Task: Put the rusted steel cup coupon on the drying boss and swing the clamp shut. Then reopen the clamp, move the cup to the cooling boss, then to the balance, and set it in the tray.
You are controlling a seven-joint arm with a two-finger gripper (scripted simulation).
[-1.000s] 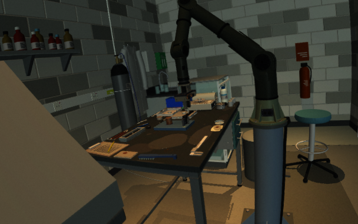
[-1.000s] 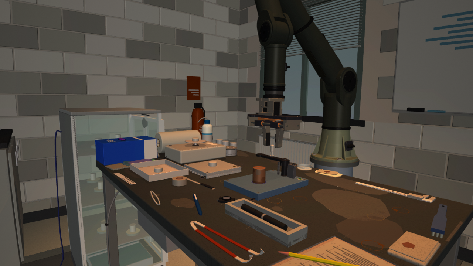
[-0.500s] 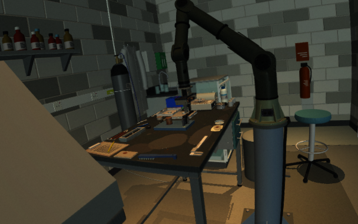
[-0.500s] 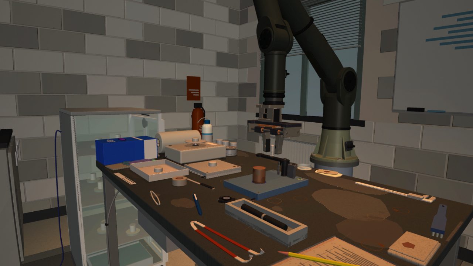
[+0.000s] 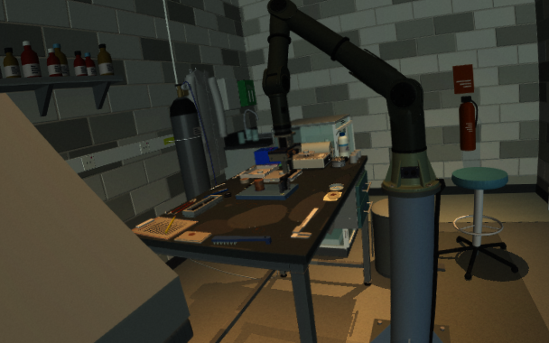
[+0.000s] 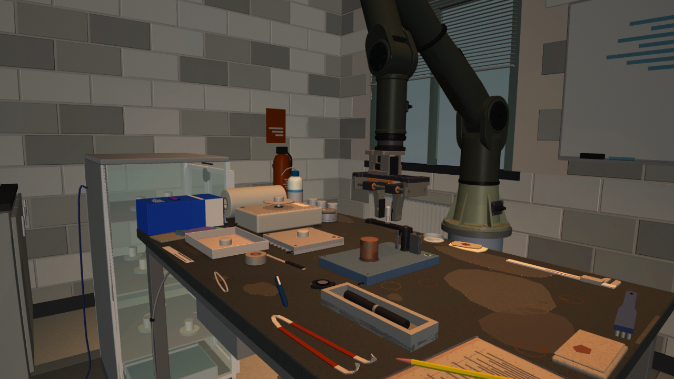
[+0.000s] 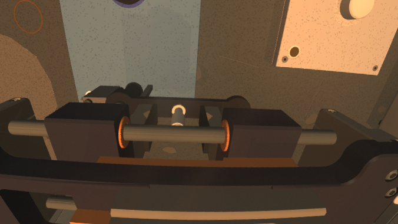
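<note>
My gripper (image 6: 388,212) hangs over the far end of the black clamp arm (image 6: 385,226), and the arm's small white handle peg (image 7: 177,115) stands between the fingers. The arm is swung out away from the blue-grey drying plate (image 6: 378,262), hinged at a black post (image 6: 407,238) on the plate's far edge. The rusted steel cup (image 6: 369,249) stands upright on the plate's boss, apart from the clamp arm. The cooling plate (image 6: 303,238), the balance (image 6: 278,213) and the tray (image 6: 226,241) lie to the left. The gripper is open and holds nothing.
The glass cabinet (image 6: 155,245) and a blue box (image 6: 179,213) stand at the bench's left end. A long tray with a black rod (image 6: 379,315), red-handled tongs (image 6: 320,343), a pen (image 6: 281,291) and a tape roll (image 6: 256,258) lie on the near side.
</note>
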